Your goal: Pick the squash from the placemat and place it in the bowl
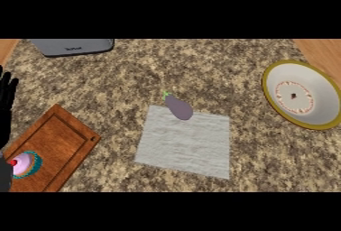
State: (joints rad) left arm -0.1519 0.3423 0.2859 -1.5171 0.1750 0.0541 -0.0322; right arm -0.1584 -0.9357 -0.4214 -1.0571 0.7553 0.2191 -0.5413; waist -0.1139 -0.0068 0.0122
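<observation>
A small grey-purple squash with a green stem lies at the far edge of a light grey placemat in the middle of the counter. The bowl, cream with a yellow-olive rim and a patterned centre, stands at the right, well apart from the placemat. My left hand shows at the left edge, fingers straight and pointing up, resting far from the squash. My right hand does not show.
A wooden cutting board lies at the lower left with a pink cupcake in a teal wrapper on it. A grey toaster stands at the back left. Speckled granite counter spreads between the placemat and bowl.
</observation>
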